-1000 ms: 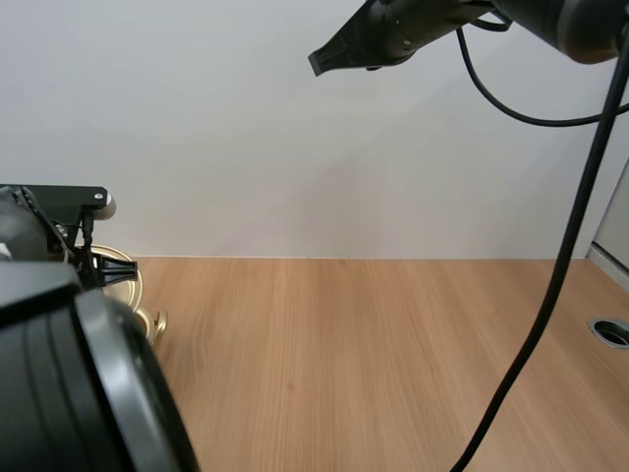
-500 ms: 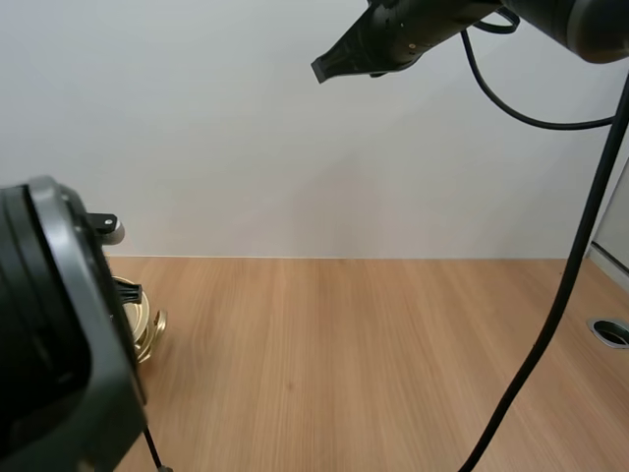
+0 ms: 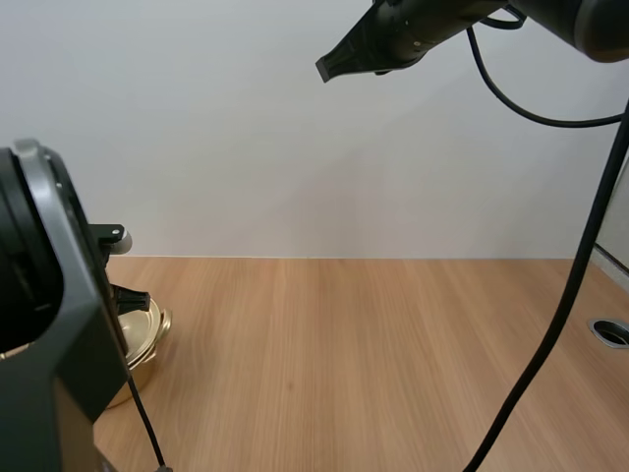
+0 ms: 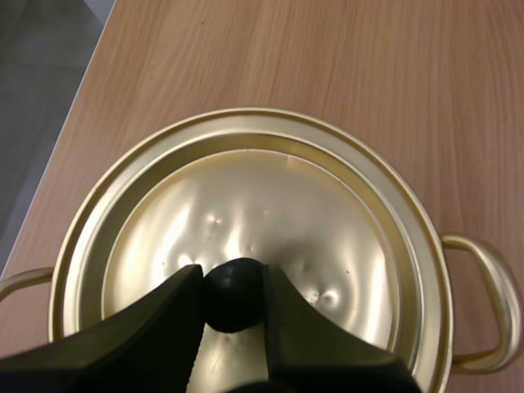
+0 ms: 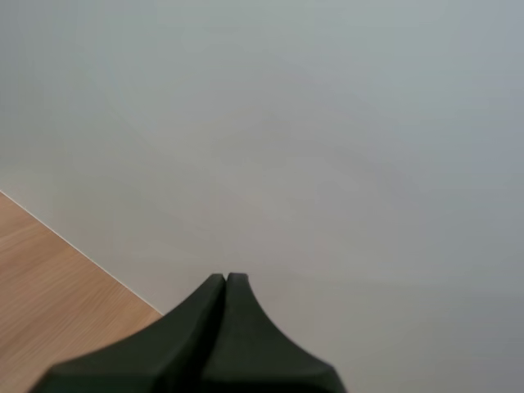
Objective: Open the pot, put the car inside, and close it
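Golden metal pot (image 3: 147,344) at the tabletop's (image 4: 327,65) left edge, lid (image 4: 246,205) on, left tool (image 4: 233,282) pinching its small black knob (image 4: 233,301) (best hold: lid looks stiff, slick, probably light), right tool (image 5: 227,282) pressed together aloft.

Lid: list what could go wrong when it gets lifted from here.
1. The left tool pinches the round knob with its tips alone, so the knob may slip out on the lift.
2. The lid sits inside the rim of the pot. If it sticks, the pot may rise or tip with it.
3. The pot stands close to the edge of the table, so a sideways tug might push it off.
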